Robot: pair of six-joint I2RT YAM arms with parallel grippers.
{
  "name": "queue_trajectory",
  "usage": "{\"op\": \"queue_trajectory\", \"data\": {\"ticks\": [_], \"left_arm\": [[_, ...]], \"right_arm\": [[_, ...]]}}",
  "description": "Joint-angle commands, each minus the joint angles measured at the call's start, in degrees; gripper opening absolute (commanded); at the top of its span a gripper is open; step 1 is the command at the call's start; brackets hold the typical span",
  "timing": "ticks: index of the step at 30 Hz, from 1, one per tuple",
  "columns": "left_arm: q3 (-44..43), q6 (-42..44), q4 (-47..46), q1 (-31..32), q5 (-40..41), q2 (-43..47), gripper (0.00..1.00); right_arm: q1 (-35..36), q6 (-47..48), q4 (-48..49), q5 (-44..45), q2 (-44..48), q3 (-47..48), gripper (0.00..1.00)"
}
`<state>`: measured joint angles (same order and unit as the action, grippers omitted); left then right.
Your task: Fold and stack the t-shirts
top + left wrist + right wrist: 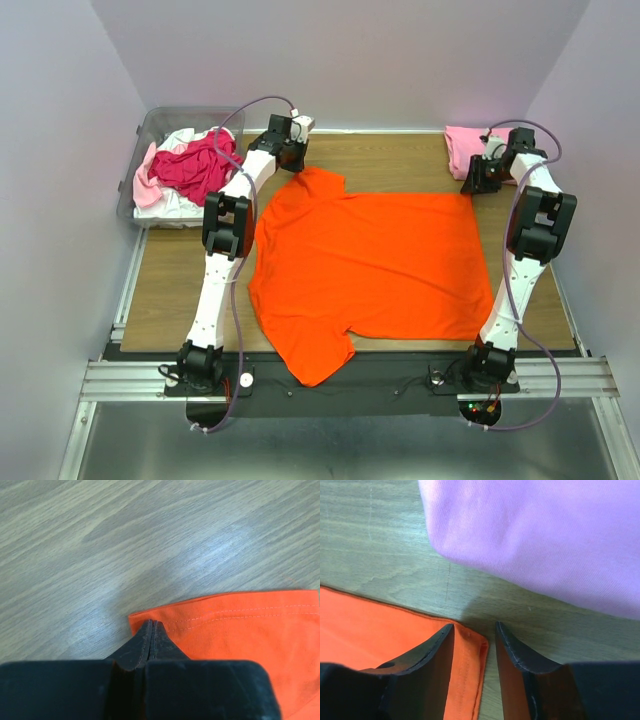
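- The orange t-shirt (370, 265) lies flat mid-table.
- The left gripper (151, 626) is pressed closed on its far sleeve's hem corner, with bare table (125, 540) beyond.
- The right gripper (475, 630) is parted and empty, straddling the shirt's far right corner edge.
- The folded pink t-shirt (545, 530) lies near, a strip of wood between.

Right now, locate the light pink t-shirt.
In the top external view, the light pink t-shirt lies at the table's far right corner, just beyond the right fingers and the orange t-shirt.

Matt orange cloth shirt (370, 270) on wood-grain table (172, 292) (faint sheen).
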<state>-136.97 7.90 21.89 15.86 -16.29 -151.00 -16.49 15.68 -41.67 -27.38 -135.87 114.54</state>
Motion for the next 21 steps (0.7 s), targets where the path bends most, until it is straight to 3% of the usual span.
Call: {"op": "queue_trajectory", "data": {"ticks": [1,5,7,12,21], "left_arm": [[-2.0,1.3,-1.7,-0.4,-0.8,2.7,0.0],[-2.1,1.4,-1.8,-0.4,-0.8,2.9,0.0],[-2.0,1.4,-2.1,-0.5,-1.2,3.2,0.0],[-2.0,1.9,-3.4,-0.7,-3.0,4.6,0.0],[-0.1,3.3,-8.9,-2.1,-8.9,11.1,0.0]], "right_arm": [[0.5,0.2,-2.3,-2.7,1.0,-1.3,0.43],[0.6,0.8,-2.9,-3.5,1.4,-1.7,0.39],[0.6,0.9,-3.2,-3.7,1.5,-1.9,0.31],[0.6,0.7,-3.6,-3.5,0.6,-0.1,0.0],[0.5,-0.8,-3.6,-4.7,1.8,4.0,0.01]]}}
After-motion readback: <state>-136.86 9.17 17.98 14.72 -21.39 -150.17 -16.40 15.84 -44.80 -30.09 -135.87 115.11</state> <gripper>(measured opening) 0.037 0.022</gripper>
